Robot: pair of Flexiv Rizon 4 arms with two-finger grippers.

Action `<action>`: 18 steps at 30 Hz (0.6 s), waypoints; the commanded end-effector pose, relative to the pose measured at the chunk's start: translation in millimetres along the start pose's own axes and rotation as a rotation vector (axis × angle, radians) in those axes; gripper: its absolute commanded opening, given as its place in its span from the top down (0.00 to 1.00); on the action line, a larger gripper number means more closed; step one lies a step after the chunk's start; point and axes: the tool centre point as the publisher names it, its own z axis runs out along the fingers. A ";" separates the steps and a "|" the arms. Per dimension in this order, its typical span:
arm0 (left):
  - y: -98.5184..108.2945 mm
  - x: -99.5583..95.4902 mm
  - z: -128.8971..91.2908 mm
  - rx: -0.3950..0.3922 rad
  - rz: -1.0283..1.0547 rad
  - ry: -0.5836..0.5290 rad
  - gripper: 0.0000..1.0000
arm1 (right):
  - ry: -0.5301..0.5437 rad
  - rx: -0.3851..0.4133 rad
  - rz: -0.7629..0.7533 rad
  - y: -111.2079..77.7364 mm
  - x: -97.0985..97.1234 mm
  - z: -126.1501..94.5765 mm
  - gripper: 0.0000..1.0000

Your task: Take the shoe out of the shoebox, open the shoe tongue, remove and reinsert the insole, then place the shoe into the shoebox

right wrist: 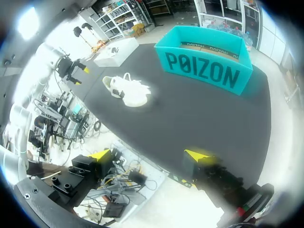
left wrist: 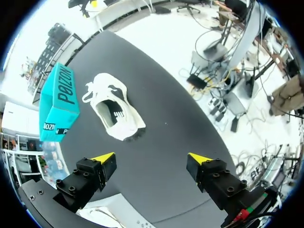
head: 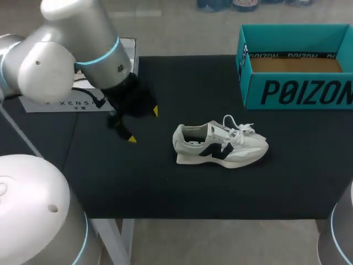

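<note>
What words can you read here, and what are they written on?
"POIZON": big black letters on the teal shoebox side.
"N": dark logo on the white shoe.
Grey letters on the white board under the left arm: partly hidden, the visible part reads "XENS".

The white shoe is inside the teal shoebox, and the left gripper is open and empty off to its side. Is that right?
Not quite: the shoe lies on the black table, outside the teal shoebox, as the head view shows. The left gripper is open and empty off to its side.
</note>
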 end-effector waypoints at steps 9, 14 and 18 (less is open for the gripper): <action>15.6 6.1 9.6 0.192 -0.030 -0.285 0.00 | -0.003 0.000 0.000 -1.1 0.8 0.2 0.00; 13.8 5.9 14.4 0.226 -0.048 -0.280 0.00 | -0.003 0.000 0.000 -1.1 0.8 0.2 0.00; 9.0 6.0 18.3 0.267 -0.078 -0.264 0.00 | -0.003 0.000 0.000 -1.1 0.8 0.2 0.00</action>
